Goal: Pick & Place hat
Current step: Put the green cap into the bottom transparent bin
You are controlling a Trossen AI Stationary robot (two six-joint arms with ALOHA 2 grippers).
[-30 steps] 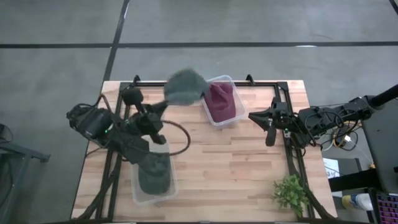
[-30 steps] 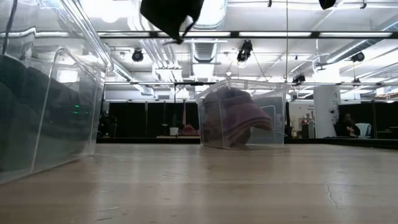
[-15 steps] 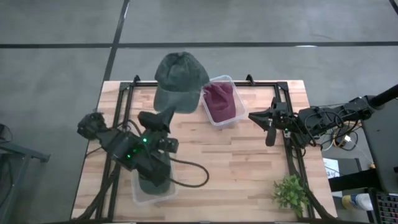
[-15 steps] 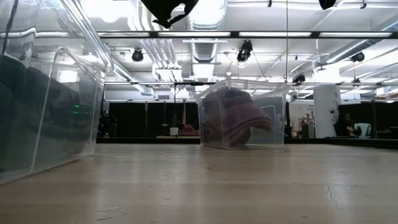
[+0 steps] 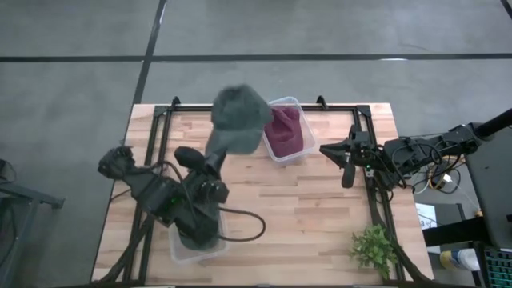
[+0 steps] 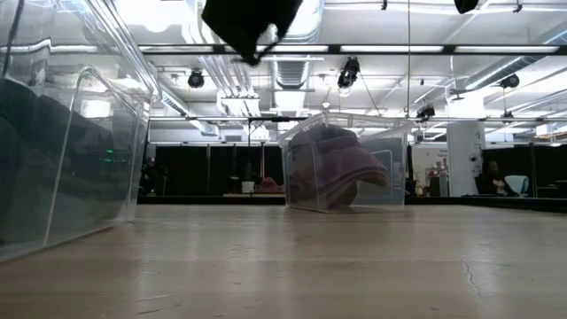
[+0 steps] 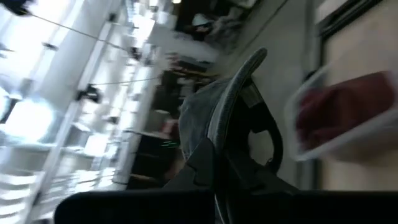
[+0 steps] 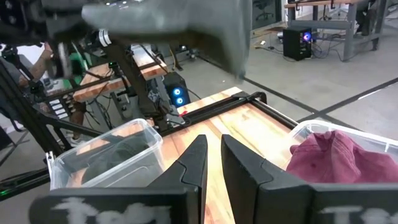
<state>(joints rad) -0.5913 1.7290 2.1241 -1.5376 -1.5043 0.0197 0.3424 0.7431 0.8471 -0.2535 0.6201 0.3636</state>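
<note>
1. Half a second on, the grey-green cap point(image 5: 238, 118) has swung down and toward the clear bin with the maroon hat point(image 5: 285, 130); it now overlaps that bin's left edge in the high view, where before it hung farther out over the table's far rim.
2. Seen from the low view, the cap point(image 6: 248, 21) hangs high above the wooden table point(image 6: 354, 266), clear of the surface, and sits a little lower in the picture than a moment ago.
3. Left arm: folded over the left half of the table, its forearm raised and reaching toward the far edge; the left gripper point(image 5: 216, 157) is pinched on the cap's brim, and the left wrist view shows the cap point(image 7: 205, 115) pressed against the dark fingers point(image 7: 233, 124).
4. Beneath that arm's elbow sits a second clear bin point(image 5: 178, 245) with dark cloth inside.
5. Right arm: parked at the table's right edge, unmoved; the right gripper point(image 5: 346, 162) holds nothing, its fingers point(image 8: 196, 163) nearly pressed together with a thin gap between them.
6. A small green plant point(image 5: 374, 248) stands at the near right corner.
</note>
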